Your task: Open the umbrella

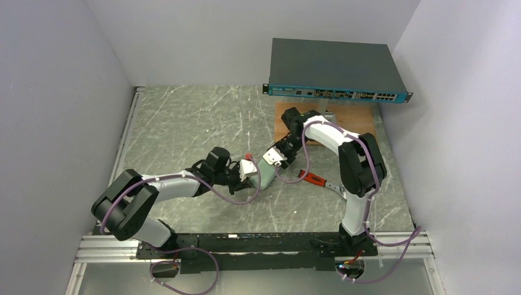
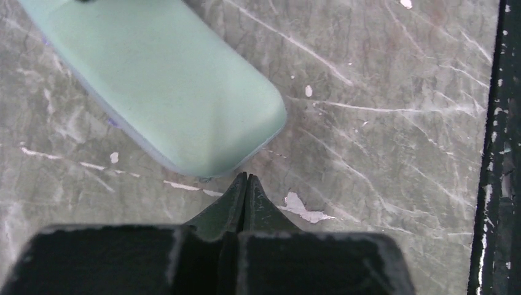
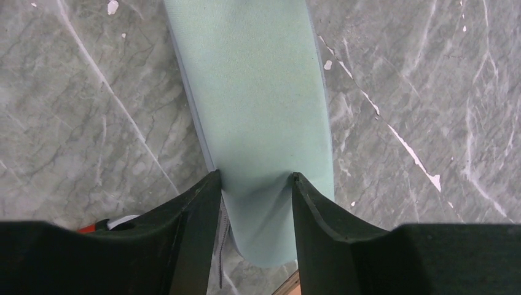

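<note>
The umbrella itself does not show in any view. A mint-green oblong clamshell case [image 1: 266,178] lies on the marble table between the two arms. My right gripper [image 1: 274,158] straddles its far end. In the right wrist view the fingers [image 3: 203,209] are closing on the case [image 3: 258,92], one at the zipper edge and one denting its top, with the gripper [image 3: 255,178] still partly open. My left gripper [image 1: 248,170] is shut and empty, its tips [image 2: 246,179] just short of the case's rounded near end [image 2: 166,86].
A red-handled tool [image 1: 313,179] lies right of the case. A wooden board [image 1: 353,123] sits at the back right, under a dark network switch [image 1: 338,70]. Grey walls enclose the table. A black rail [image 2: 504,153] runs along the front edge.
</note>
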`<state>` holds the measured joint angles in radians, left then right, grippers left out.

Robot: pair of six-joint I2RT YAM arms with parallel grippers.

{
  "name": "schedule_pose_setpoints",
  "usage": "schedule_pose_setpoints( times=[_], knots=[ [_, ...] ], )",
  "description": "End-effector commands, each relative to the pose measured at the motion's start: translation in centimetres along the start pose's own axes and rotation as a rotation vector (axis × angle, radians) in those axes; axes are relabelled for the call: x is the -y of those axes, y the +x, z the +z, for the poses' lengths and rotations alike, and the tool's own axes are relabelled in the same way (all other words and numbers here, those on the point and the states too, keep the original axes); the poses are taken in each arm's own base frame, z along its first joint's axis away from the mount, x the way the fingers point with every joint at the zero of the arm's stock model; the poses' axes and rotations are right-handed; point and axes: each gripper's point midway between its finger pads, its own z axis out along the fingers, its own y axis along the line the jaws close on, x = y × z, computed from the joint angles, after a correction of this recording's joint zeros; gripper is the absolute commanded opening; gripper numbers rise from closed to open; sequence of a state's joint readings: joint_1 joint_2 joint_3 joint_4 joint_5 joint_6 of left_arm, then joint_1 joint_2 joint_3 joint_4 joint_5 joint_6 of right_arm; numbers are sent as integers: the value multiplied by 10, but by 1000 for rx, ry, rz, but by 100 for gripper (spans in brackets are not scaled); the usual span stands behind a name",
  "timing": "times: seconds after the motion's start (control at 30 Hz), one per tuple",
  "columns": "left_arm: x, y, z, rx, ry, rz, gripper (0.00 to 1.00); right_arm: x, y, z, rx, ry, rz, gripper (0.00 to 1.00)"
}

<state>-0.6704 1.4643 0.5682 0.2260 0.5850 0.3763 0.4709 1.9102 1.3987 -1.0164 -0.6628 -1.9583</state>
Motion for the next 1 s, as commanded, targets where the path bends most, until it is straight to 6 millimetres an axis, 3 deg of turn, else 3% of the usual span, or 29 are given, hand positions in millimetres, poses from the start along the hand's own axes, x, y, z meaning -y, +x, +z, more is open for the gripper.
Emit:
schedule_pose_setpoints(
  times=[0.0, 0.07, 0.13, 0.27, 0.5, 0.73, 0.8, 0.97],
  knots=[
    [-16, -6, -9, 47, -91, -117, 13, -35, -3, 11, 12, -56, 137, 34],
    [-22, -4, -14, 57, -117, -115, 38, -39, -5, 11, 12, -50, 112, 34],
    [-24, -3, -18, 72, -131, -59, 51, -43, -6, 12, 17, -57, 96, 33],
    [-25, -4, -16, 77, -126, 27, 56, -42, -6, 13, 26, -59, 68, 33],
    [-37, -12, -1, 92, -109, 91, 54, -44, -6, 15, 33, -82, 65, 31],
    [-23, -9, 16, 86, -5, 96, 46, -40, -2, 15, 20, -72, 89, 31],
    [-21, -6, 20, 80, 9, 82, 40, -40, -1, 15, 15, -67, 98, 30],
    [-17, 3, 21, 48, 19, 13, 13, -39, 1, 16, 9, -64, 121, 27]
  ],
)
